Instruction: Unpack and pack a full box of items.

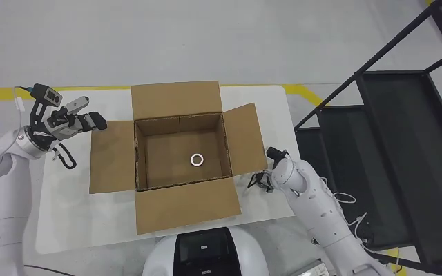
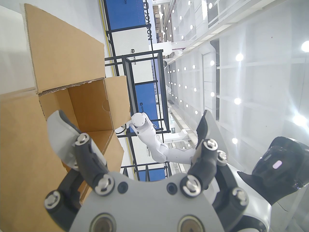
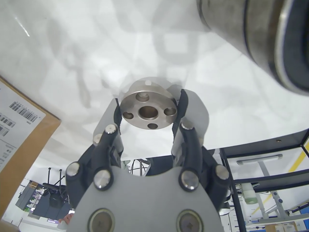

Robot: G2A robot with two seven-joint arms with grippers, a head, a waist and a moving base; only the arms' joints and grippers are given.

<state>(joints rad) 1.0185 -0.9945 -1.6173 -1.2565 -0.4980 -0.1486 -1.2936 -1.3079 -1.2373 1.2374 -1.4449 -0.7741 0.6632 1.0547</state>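
An open cardboard box (image 1: 181, 156) sits mid-table with its flaps spread out, and a small metal ring (image 1: 197, 160) lies on its floor. My right gripper (image 3: 148, 112) is down at the table by the box's right flap, closing on a round metal flange (image 3: 147, 111) with a centre bore and several small holes. A large grey metal cylinder (image 3: 253, 22) lies close beside it. My left gripper (image 2: 130, 131) hangs open and empty in the air off the box's left flap (image 2: 62, 49); from above it shows as the left gripper (image 1: 93, 122).
The white table (image 1: 76, 207) carries the box. Dark metal stairs (image 1: 373, 124) stand to the right of the table. A yellow floor line (image 1: 304, 90) runs behind the table. A labelled box flap (image 3: 21, 131) lies near my right gripper.
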